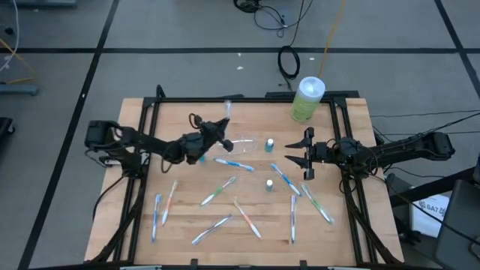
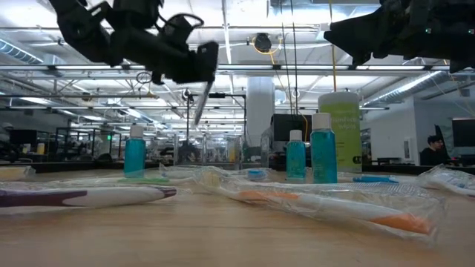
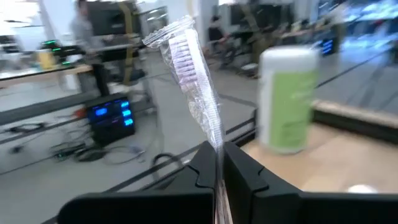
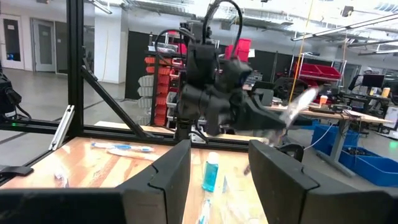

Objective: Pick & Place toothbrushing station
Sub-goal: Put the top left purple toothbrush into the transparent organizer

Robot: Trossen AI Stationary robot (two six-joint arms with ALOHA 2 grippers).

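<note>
My left gripper (image 3: 219, 168) is clenched on a wrapped toothbrush (image 3: 189, 81), pinching its handle low down so the bristle end stands up out of the fingers in its crinkled clear sleeve. In the high view the left gripper (image 1: 214, 135) hangs above the worktop (image 1: 135, 180), toward the far edge and a little left of centre, with the clear cup (image 1: 244, 143) lying on its side just beside it. My right gripper (image 1: 304, 156) waits over the right half of the worktop with its fingers spread and nothing between them.

Outward from there, three white-capped teal bottles stand near the middle, and the remaining toothbrushes (image 1: 217, 192) lie scattered flat across the near half, well apart from one another. The pale-green canister (image 1: 307, 99) stands at the far edge, right of centre.

I judge the brush to be very light and fairly stiff, but the film sleeve looks slick and loose, so it may slide or twist in the grip. Holding on the handle's thick part seems safest. The cup looks light and easily tipped or rolled by a nudge.
</note>
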